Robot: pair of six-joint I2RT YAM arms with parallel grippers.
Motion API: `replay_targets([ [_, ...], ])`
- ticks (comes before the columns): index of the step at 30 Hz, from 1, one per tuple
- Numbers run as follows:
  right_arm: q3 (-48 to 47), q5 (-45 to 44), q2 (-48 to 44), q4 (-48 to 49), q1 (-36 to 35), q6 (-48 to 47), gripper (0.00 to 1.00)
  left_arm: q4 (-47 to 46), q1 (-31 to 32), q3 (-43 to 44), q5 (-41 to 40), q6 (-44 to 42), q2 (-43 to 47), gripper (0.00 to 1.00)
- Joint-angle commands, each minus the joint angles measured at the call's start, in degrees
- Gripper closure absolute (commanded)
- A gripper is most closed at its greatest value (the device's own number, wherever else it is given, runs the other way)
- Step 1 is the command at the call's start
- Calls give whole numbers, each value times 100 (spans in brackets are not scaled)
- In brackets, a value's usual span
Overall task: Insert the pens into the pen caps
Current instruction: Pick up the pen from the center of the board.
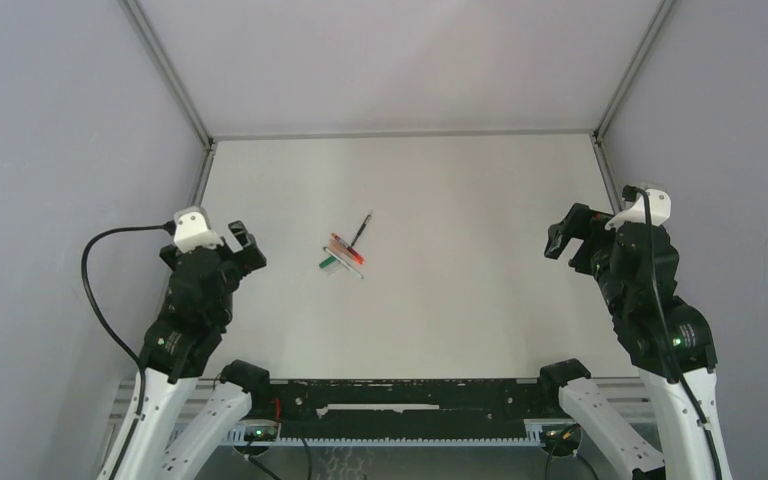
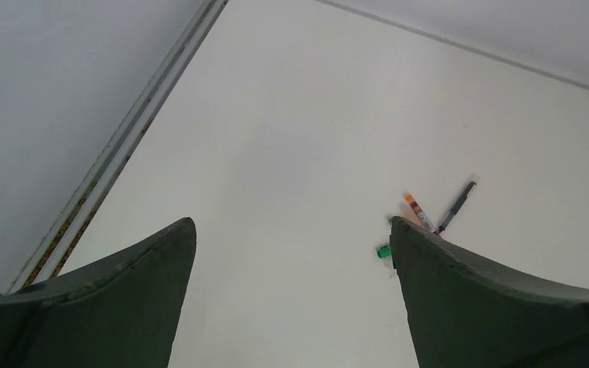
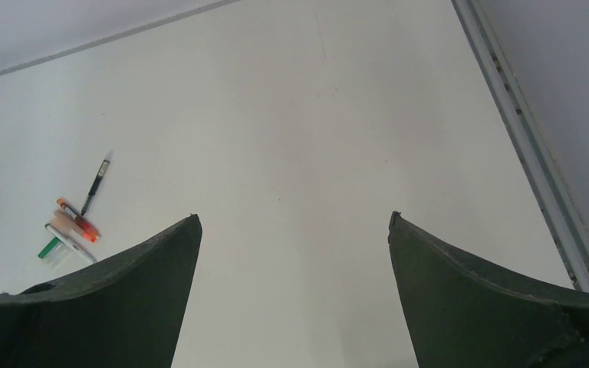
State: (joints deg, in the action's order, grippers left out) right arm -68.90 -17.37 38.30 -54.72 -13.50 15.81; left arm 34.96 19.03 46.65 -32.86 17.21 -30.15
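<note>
Pens (image 1: 345,252): thin red, black, green.

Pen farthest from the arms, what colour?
The pen is black, clearest in the right wrist view.

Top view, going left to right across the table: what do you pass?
First the left gripper, open and empty → pens in one small heap near the middle → right gripper, also open and empty.
</note>
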Motion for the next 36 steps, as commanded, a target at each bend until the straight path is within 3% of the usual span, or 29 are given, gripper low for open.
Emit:
replay_targets([
  [1,-1,81,-57,98,75,232,0,27,-57,565,-274,235,-133,0],
  [13,137,292,81,-191,136,676,0,37,-56,906,58,547,-112,0],
  [28,685,622,49,-241,211,898,4,-31,-57,1060,285,1183,-1535,0],
  [36,900,1038,-34,-256,233,929,6,-479,-57,1622,1819,-122,-3073,0],
])
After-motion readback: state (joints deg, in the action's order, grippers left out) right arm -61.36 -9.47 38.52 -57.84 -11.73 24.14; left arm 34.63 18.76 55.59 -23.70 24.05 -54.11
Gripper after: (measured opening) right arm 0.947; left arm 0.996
